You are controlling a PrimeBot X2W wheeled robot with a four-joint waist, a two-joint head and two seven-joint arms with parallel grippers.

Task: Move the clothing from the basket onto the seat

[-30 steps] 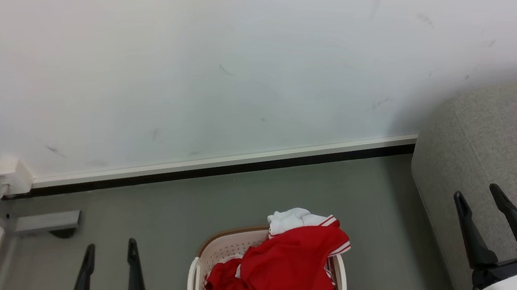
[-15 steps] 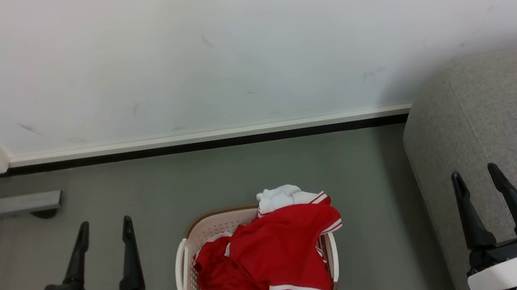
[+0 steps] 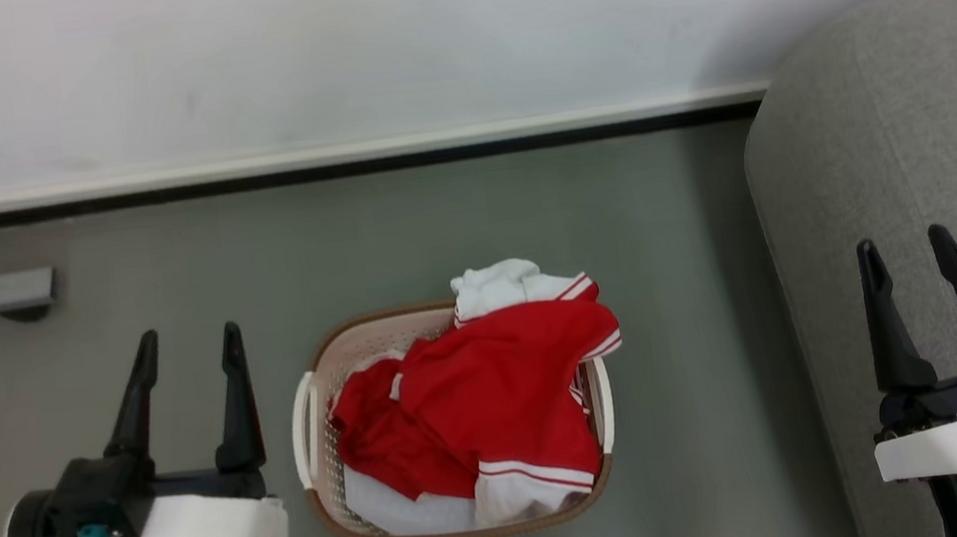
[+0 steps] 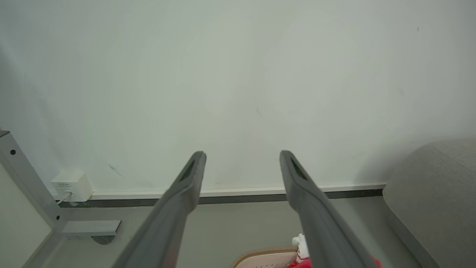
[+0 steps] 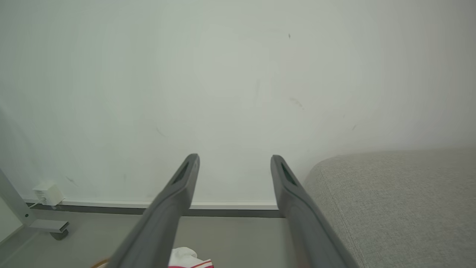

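Red sports garments (image 3: 491, 383) with white bands lie heaped in the cream laundry basket (image 3: 360, 325), and a white part spills over its far brown rim. The basket stands on the grey floor (image 3: 174, 247) between the two arms. The grey fabric sofa (image 3: 893, 154) sits off to its right, not touching it. The left gripper (image 3: 188, 334) hovers just left of the basket, fingers spread and empty. The right gripper (image 3: 900, 237) hangs before the sofa's edge, likewise spread and holding nothing.

We see a pale wall (image 3: 330, 44) across the top of the frame, edged by a white skirting (image 3: 342, 152). Below it we find grey floor (image 3: 482, 215), with the seat (image 3: 899, 126) at the right.
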